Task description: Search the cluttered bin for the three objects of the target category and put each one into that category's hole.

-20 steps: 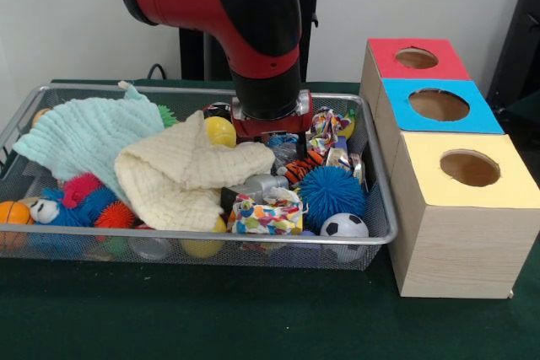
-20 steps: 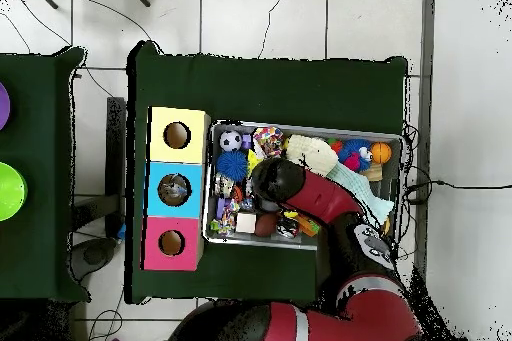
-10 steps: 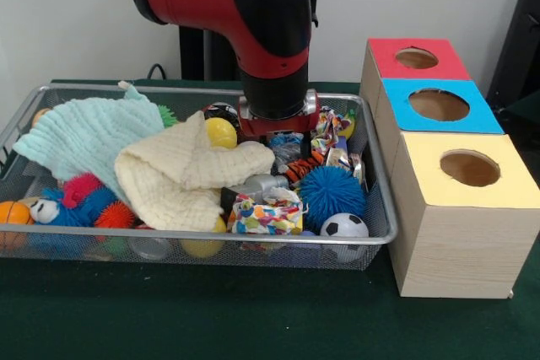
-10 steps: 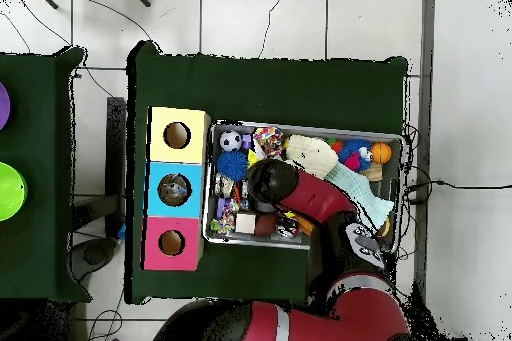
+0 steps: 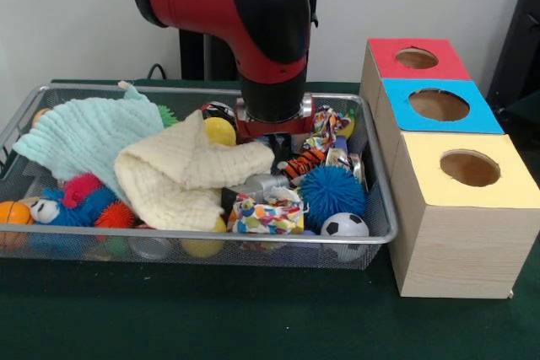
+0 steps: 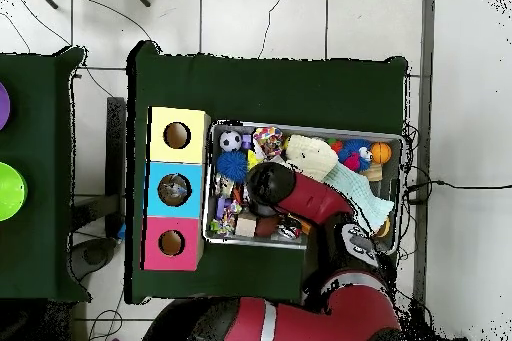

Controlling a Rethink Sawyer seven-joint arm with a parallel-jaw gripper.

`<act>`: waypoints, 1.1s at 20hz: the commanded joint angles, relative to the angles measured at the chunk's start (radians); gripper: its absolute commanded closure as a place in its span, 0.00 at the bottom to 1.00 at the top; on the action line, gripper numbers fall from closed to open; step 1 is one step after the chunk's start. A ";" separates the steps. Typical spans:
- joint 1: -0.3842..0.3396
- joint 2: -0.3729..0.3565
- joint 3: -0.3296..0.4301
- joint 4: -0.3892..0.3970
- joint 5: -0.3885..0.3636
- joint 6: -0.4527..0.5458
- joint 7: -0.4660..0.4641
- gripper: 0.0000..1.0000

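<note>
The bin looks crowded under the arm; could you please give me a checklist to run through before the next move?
1. Gripper state: ordered closed.
2. Object held: cannot tell.
3. Wire mesh bin flat on the table: ok.
4. Holes in the red box, blue box and yellow box unobstructed: ok.
5. Toys near the wrist uncovered: ok for the blue spiky ball and soccer ball.
6. Rest of the bin searchable: not ok; the cream cloth and mint cloth cover toys.

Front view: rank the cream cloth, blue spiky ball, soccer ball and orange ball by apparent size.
1. cream cloth
2. blue spiky ball
3. soccer ball and orange ball look alike; the orange ball is cut by the picture's edge, so unranked.
</note>
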 commanded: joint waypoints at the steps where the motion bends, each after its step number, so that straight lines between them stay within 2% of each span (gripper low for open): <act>1: -0.003 0.134 -0.032 0.065 -0.040 0.092 0.190 1.00; 9: 0.013 0.140 -0.055 0.031 -0.045 0.128 0.192 1.00; 13: 0.017 0.131 -0.063 0.018 -0.060 0.136 0.164 1.00; 22: 0.005 0.117 -0.046 0.058 -0.062 0.014 0.155 1.00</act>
